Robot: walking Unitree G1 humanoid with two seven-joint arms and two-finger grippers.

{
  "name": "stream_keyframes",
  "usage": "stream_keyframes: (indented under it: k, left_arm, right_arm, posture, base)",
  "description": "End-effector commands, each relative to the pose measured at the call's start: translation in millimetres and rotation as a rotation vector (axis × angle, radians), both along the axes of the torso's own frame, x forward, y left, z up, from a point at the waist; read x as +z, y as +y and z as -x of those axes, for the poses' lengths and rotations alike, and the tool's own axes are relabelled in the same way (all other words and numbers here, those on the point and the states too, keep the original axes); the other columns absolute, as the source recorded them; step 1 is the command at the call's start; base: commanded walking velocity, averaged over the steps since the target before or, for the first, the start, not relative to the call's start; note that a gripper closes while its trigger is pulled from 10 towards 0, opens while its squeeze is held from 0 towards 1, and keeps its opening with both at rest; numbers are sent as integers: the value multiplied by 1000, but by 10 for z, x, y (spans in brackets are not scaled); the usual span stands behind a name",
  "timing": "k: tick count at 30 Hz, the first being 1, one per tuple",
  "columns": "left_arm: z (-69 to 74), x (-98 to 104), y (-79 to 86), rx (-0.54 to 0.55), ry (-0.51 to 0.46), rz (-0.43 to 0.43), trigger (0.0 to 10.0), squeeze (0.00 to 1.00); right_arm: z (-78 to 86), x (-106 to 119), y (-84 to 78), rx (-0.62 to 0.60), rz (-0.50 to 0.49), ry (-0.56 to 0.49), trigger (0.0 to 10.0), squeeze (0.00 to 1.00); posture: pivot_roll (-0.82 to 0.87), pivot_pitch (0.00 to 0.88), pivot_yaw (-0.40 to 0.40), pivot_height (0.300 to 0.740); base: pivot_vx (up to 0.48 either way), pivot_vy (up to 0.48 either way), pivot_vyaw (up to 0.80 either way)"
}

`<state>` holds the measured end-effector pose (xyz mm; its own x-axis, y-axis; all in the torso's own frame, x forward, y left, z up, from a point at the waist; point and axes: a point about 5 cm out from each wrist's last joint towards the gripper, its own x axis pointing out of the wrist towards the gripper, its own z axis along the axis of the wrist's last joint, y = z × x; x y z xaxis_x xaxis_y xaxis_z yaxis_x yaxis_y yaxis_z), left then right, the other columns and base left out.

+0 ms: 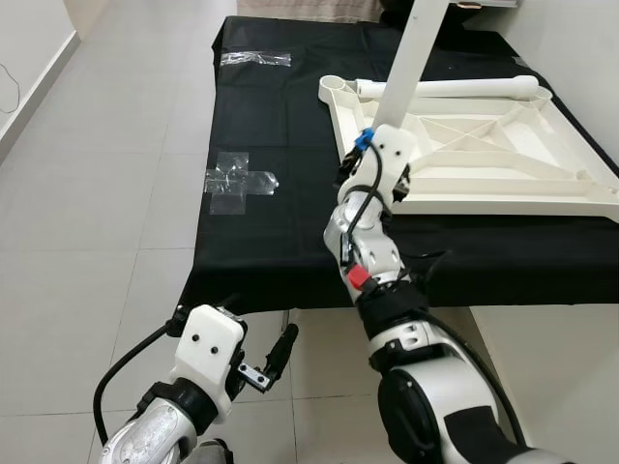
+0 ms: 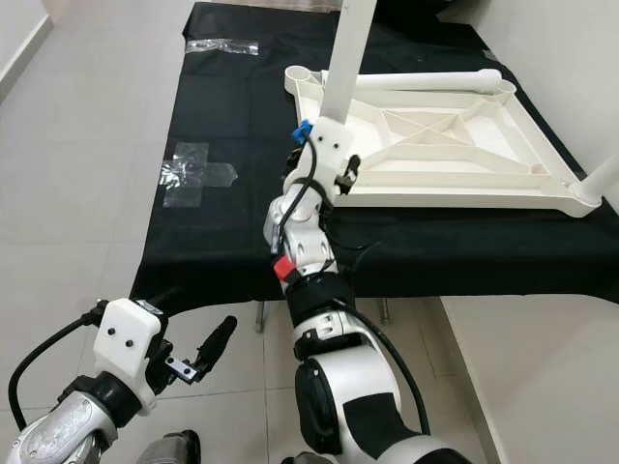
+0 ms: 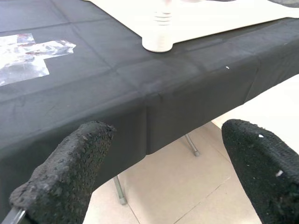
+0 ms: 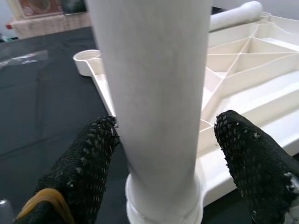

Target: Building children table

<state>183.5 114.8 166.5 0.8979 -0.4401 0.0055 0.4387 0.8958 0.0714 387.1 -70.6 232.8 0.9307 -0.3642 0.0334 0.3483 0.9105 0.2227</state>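
Head views: the tabletop [image 1: 484, 155] is lying upside down on the black counter [image 1: 280, 232]. The right end effector [image 1: 372, 159] is working at the upright leg [image 1: 411, 58] in the near corner socket; I count two standing legs, one lying leg [image 1: 455, 88], two tape patches.

Left wrist: the left end effector [image 3: 163, 168] is hanging spread before the counter edge.

Right wrist: fingers [image 4: 88, 158] are standing spread beside the leg, not pinching. Keeping it vertical while twisting seems wise.

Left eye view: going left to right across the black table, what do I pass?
Crossed strips of clear tape → right gripper at the foot of the upright white leg → upturned white tabletop, with a loose leg lying along its far edge.
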Motion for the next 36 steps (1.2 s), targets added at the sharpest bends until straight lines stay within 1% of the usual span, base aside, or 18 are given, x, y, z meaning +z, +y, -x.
stream_keyframes:
  k: [1,9,12,14,17,18,19,20,23,27,29,30,31,32,33,34,35,36]
  left_arm:
    - [12,-48,8,9,19,-7,10000,0]
    - [11,-57,13,11,22,-5,10000,0]
    - [7,-66,4,10,26,2,10000,0]
    - [7,-66,4,10,26,2,10000,0]
    - [-4,-71,7,11,24,3,10000,0]
    - [-4,-71,7,11,24,3,10000,0]
    - [-15,-75,10,14,22,4,10000,0]
    - [-15,-75,10,14,22,4,10000,0]
    - [-43,-108,34,55,32,2,10000,0]
    - [-48,-120,40,64,37,4,10000,0]
    - [-60,-144,59,89,42,-14,10000,0]
    - [-65,-166,80,116,46,-23,10000,0]
    - [-65,-166,80,116,46,-23,10000,0]
    - [-69,-182,107,151,48,-25,10000,0]
    - [-69,-182,107,151,48,-25,10000,0]
    - [-78,-192,134,183,48,-26,10000,0]
    - [-78,-192,134,183,48,-26,10000,0]
    - [-88,-190,161,209,43,-26,10000,0]
  right_arm:
    - [41,-32,28,30,-17,7,10000,0]
    - [132,-95,-1,76,0,13,10000,0]
    - [262,-203,-58,124,38,37,10000,0]
    - [262,-203,-58,124,38,37,10000,0]
    - [416,-281,-68,224,70,41,10000,0]
    - [416,-281,-68,224,70,41,10000,0]
    - [503,-332,-79,275,74,51,10000,0]
    - [503,-332,-79,275,74,51,10000,0]
    - [777,-465,-210,409,146,28,10000,0]
    - [845,-497,-239,451,165,19,10000,0]
    - [918,-551,-315,468,197,6,10000,0]
    - [989,-639,-463,445,231,-1,10000,0]
    - [989,-639,-463,445,231,-1,10000,0]
    - [1059,-740,-626,405,257,20,10000,0]
    - [1059,-740,-626,405,257,20,10000,0]
    - [1112,-841,-766,366,284,48,10000,0]
    - [1112,-841,-766,366,284,48,10000,0]
    - [1150,-917,-877,321,290,82,10000,0]
  posture:
    - [172,175,-106,740]
    - [166,174,-107,740]
    - [162,165,-108,740]
    - [162,165,-108,740]
    - [154,157,-104,740]
    - [154,157,-104,740]
    - [150,151,-106,740]
    - [150,151,-106,740]
    - [142,129,-109,740]
    - [142,129,-109,740]
    - [135,117,-105,740]
    - [133,104,-110,740]
    - [133,104,-110,740]
    - [133,89,-105,740]
    - [133,89,-105,740]
    - [136,77,-101,740]
    - [136,77,-101,740]
    - [135,73,-99,740]
  base:
    - [0,0,0]
    - [0,0,0]
    - [0,0,0]
    - [0,0,0]
    - [0,0,0]
    - [0,0,0]
    - [0,0,0]
    - [0,0,0]
    - [0,0,0]
    - [0,0,0]
    - [0,0,0]
    - [0,0,0]
    - [0,0,0]
    - [0,0,0]
    - [0,0,0]
    - [0,0,0]
    - [0,0,0]
    - [0,0,-581]
